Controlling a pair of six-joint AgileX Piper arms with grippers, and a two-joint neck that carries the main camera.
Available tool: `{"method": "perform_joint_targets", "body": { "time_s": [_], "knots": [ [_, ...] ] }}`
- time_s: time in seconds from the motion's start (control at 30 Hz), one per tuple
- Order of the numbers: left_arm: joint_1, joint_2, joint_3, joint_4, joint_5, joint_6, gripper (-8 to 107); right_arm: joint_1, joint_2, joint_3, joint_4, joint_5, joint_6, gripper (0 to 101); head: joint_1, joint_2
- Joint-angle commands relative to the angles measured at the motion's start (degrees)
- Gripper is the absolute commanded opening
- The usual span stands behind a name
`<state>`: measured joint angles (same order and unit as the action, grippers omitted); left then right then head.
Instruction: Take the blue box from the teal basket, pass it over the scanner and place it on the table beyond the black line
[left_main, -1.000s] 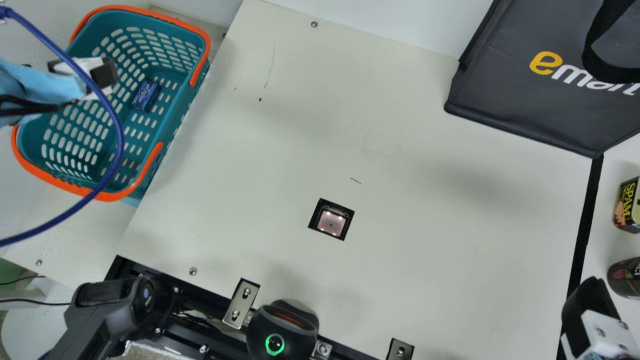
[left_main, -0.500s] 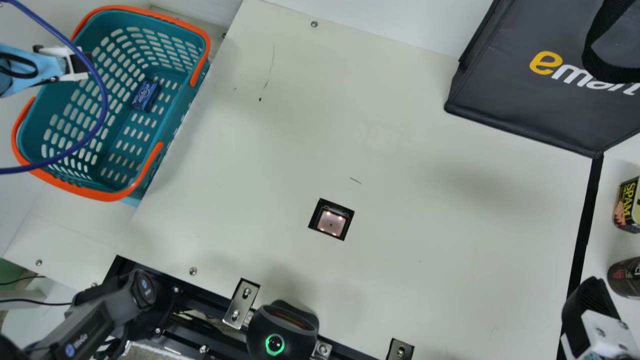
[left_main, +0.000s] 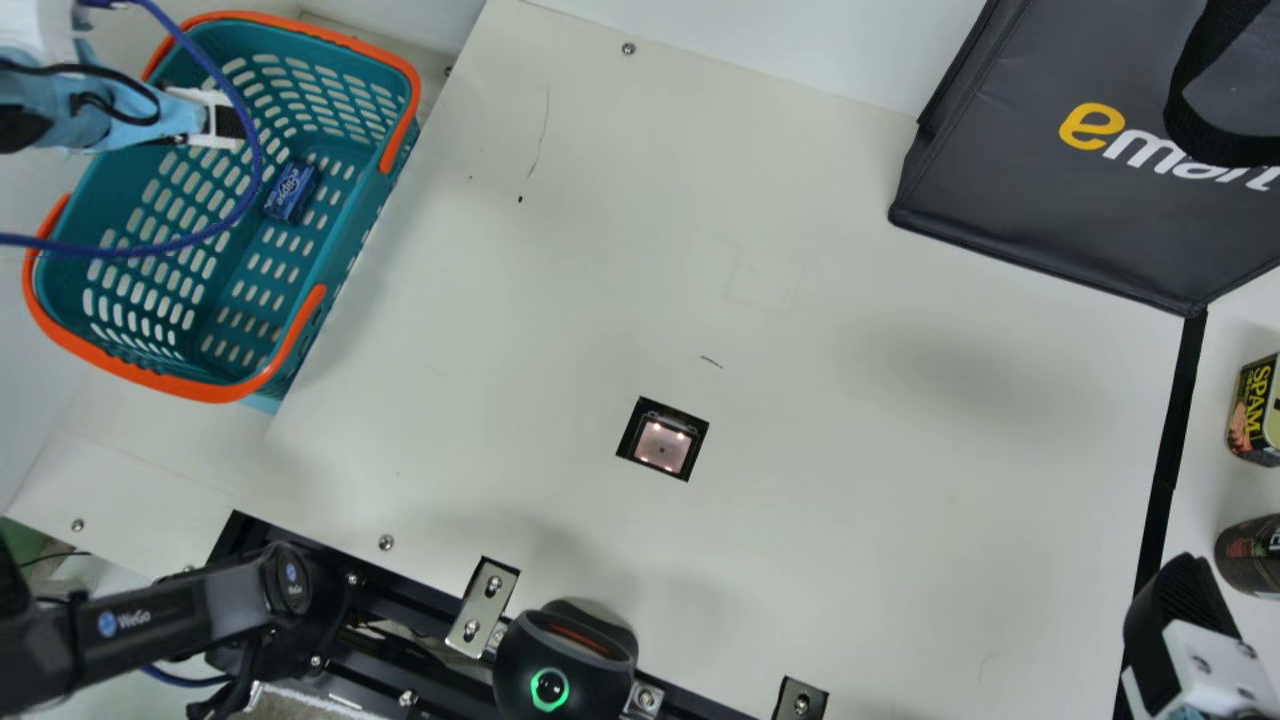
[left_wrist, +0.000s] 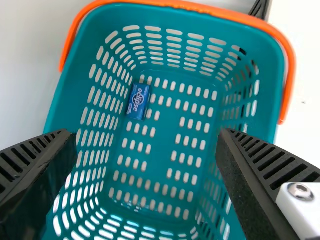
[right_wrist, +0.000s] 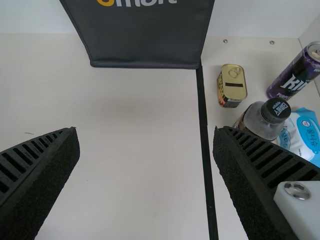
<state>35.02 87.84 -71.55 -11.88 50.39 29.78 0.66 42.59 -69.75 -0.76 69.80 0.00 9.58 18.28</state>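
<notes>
In the main view, the blue box (left_main: 291, 192) lies inside the teal basket (left_main: 355, 215) at ten o'clock. The left tool (left_main: 232, 122), at the box's eleven, gapes empty; the right tool (left_main: 1182, 590), four o'clock, is spread wide, gripping nothing.

Cream table (left_main: 850, 560) beneath black line (left_main: 1165, 470), bag (left_main: 1000, 190), tin (right_wrist: 232, 87), bottle (right_wrist: 257, 122), can (right_wrist: 295, 75), packet (right_wrist: 306, 135)

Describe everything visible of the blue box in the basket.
The blue box is small and rectangular, with white lettering along its longer side and a smooth, slightly shiny look. It lies on the slotted floor of the teal basket, close to one wall; whether it touches that wall I cannot tell. The left gripper does not touch it.
</notes>
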Motion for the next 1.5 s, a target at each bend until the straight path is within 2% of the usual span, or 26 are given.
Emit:
{"method": "perform_joint_targets", "body": {
  "time_s": [0.0,0.33,0.53,1.03,1.47],
  "knots": [
    [-0.7,3.9,-0.9,0.5,-0.6,-0.1,90,0.0,0.0,0.0,0.0,0.0,0.0,95,-1.7,0.1],
    [-3.1,16.1,-6.1,3.1,-2.8,-0.7,90,0.0,0.0,0.0,0.0,0.0,0.0,95,-1.7,0.1],
    [-3.5,21.6,-7.5,3.8,-4.6,0.2,90,0.0,0.0,0.0,0.0,0.0,0.0,95,-1.7,0.1],
    [-3.0,30.6,-5.4,3.7,-12.7,4.5,90,0.0,0.0,0.0,0.0,0.0,0.0,95,-1.7,0.1],
    [-1.4,35.6,-3.0,-0.9,-17.7,11.3,90,0.0,0.0,0.0,0.0,0.0,0.0,95,-1.7,0.1]
  ]
}}
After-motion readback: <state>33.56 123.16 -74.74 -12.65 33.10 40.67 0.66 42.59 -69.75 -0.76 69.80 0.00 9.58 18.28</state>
